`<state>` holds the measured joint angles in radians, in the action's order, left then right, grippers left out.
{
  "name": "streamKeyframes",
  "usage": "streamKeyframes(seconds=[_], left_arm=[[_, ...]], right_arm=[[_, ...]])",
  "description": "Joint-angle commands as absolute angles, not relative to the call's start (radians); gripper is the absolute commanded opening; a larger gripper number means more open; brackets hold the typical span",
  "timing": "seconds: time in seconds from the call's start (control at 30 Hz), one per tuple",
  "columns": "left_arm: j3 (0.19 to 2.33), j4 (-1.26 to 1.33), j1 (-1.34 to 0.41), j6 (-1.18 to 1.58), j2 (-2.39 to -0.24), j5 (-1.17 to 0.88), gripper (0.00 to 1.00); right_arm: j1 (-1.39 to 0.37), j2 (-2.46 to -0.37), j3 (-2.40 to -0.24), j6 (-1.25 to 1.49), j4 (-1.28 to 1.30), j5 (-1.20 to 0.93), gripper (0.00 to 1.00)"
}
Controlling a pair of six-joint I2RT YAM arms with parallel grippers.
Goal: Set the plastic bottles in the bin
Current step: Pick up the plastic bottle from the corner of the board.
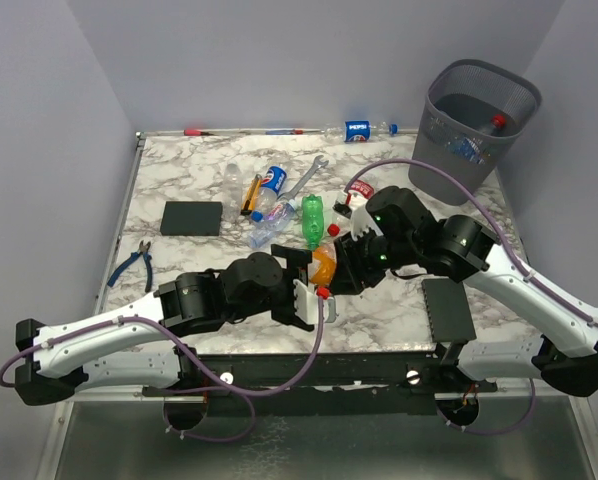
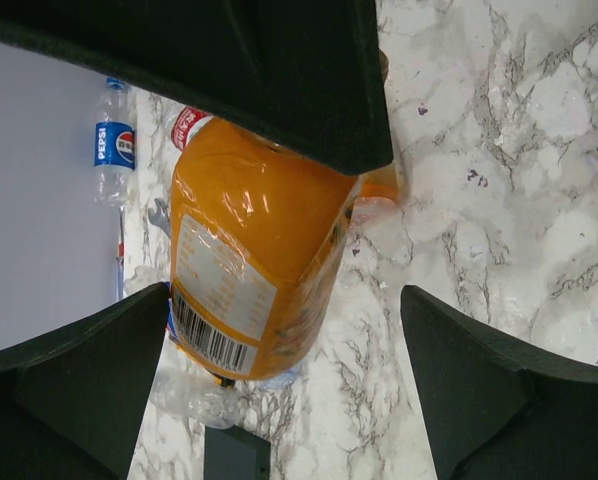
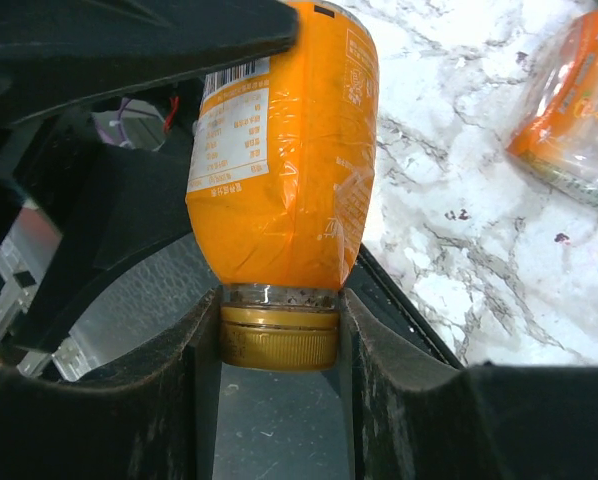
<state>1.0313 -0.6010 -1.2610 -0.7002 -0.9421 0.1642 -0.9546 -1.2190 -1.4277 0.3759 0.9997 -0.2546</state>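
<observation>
An orange bottle (image 3: 279, 150) with a white printed label hangs by its gold cap (image 3: 279, 335), and my right gripper (image 3: 279, 340) is shut on that cap. From above, the orange bottle (image 1: 324, 262) sits high over the table's near middle, between my right gripper (image 1: 341, 268) and my left gripper (image 1: 307, 280). My left gripper (image 2: 284, 295) is open wide, its fingers on either side of the bottle's base (image 2: 239, 290) without touching it. More plastic bottles lie behind: a green one (image 1: 312, 220), a Pepsi one (image 1: 269, 185) and another Pepsi one (image 1: 359, 130). The bin (image 1: 474, 120) stands at the far right with a bottle (image 1: 479, 135) inside.
A silver wrench (image 1: 304, 180) and a yellow utility knife lie among the bottles. Flat black blocks sit at the left (image 1: 192, 217) and near right (image 1: 447, 308). Blue-handled pliers (image 1: 134, 262) rest by the left edge. A second orange bottle (image 3: 569, 110) lies close by.
</observation>
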Motion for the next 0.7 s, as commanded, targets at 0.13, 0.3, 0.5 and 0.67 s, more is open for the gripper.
streamKeyframes(seconds=[0.13, 0.3, 0.5, 0.67], left_arm=[[0.969, -0.468, -1.267, -0.741, -0.951, 0.189, 0.90], [0.958, -0.434, -1.266, -0.757, -0.951, 0.228, 0.73], [0.924, -0.376, -1.266, -0.752, -0.920, 0.241, 0.43], [0.910, -0.350, -1.266, -0.718, -0.894, 0.241, 0.40]], right_arm=[[-0.960, -1.210, -1.445, 0.336, 0.988, -0.389, 0.00], [-0.960, -1.202, -1.453, 0.329, 0.998, -0.405, 0.00], [-0.960, -1.193, -1.469, 0.327, 1.010, -0.425, 0.00], [-0.960, -1.167, -1.538, 0.341, 1.016, -0.381, 0.68]])
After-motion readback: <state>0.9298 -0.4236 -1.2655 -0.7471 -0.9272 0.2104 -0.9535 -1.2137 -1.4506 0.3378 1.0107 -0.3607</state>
